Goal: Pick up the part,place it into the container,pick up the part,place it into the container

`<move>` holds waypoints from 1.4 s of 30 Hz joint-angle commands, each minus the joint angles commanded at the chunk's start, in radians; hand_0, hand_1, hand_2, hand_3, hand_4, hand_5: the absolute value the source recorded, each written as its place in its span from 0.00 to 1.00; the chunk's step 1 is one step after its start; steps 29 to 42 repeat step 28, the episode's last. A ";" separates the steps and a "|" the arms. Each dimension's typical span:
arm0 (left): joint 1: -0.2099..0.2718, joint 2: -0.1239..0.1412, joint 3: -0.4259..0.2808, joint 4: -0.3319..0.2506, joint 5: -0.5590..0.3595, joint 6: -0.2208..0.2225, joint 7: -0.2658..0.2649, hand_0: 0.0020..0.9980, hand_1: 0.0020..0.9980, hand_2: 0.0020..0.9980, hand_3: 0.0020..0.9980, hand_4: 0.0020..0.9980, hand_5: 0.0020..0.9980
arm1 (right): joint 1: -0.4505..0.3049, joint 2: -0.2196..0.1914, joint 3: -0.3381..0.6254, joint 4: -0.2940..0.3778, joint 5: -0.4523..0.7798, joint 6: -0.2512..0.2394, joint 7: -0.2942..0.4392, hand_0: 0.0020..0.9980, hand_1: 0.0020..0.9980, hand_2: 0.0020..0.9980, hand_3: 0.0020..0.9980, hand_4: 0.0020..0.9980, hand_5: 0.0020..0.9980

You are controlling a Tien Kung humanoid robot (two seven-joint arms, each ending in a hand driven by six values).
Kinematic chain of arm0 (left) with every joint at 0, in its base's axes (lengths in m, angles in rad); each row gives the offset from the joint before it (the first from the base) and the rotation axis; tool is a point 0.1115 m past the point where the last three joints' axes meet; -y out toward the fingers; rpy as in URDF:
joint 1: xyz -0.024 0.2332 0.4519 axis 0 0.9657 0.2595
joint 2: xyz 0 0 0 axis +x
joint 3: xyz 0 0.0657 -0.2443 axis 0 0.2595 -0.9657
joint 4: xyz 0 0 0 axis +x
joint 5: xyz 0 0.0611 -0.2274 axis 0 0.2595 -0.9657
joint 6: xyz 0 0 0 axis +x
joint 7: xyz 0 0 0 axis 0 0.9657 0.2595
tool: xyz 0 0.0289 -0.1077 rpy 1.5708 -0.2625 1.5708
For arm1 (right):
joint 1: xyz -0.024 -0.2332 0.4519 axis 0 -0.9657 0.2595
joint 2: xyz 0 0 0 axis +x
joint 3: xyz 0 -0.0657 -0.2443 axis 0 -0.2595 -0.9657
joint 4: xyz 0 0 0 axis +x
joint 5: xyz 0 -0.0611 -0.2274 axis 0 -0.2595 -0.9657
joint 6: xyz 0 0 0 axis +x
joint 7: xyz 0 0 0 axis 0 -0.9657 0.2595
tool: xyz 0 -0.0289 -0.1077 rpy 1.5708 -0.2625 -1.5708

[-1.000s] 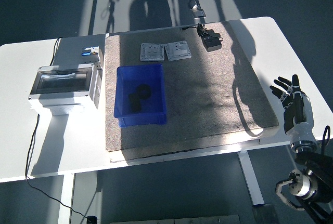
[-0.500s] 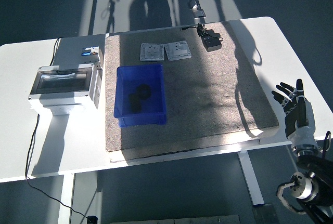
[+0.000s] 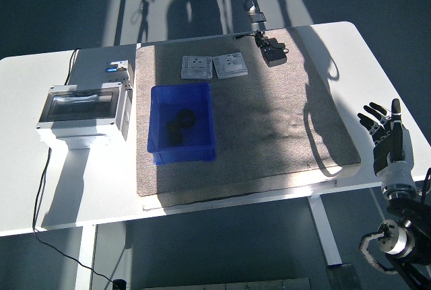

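While the right hand [image 3: 386,138] hung at the table's right edge with its fingers spread wide and nothing in them, it had slid further right than a second earlier — clear of the grey felt mat [image 3: 269,122] and pulling off the white table [image 3: 27,189]. That retreat suggested the placing was over. Two dark round parts [image 3: 178,127] lay touching inside the blue plastic container [image 3: 182,123], which sat on the mat's left half, and no loose dark part showed on the mat. Nothing else differed from the earlier frames — the two grey square plates [image 3: 215,66] beyond the container, the black power adapter [image 3: 272,52] and the grey electrical box with a clear lid [image 3: 84,110] kept their places. The left arm was out of view.
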 joint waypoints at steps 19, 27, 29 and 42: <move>-0.029 -0.001 0.057 0.000 -0.069 0.006 -0.019 0.71 0.70 0.68 0.53 0.88 1.00 | 0.008 -0.008 0.088 0.008 -0.253 0.022 -0.180 0.84 0.70 0.69 0.64 1.00 0.89; -0.033 0.002 0.047 0.000 -0.045 -0.008 -0.001 0.71 0.70 0.68 0.53 0.88 1.00 | 0.011 -0.009 0.087 -0.007 -0.223 0.002 -0.160 0.83 0.68 0.68 0.62 1.00 0.88; -0.033 0.003 0.042 0.000 -0.033 -0.013 0.004 0.71 0.70 0.68 0.53 0.88 1.00 | 0.012 -0.008 0.085 -0.008 -0.221 0.001 -0.158 0.83 0.68 0.68 0.62 1.00 0.88; -0.033 0.003 0.042 0.000 -0.033 -0.013 0.004 0.71 0.70 0.68 0.53 0.88 1.00 | 0.012 -0.008 0.085 -0.008 -0.221 0.001 -0.158 0.83 0.68 0.68 0.62 1.00 0.88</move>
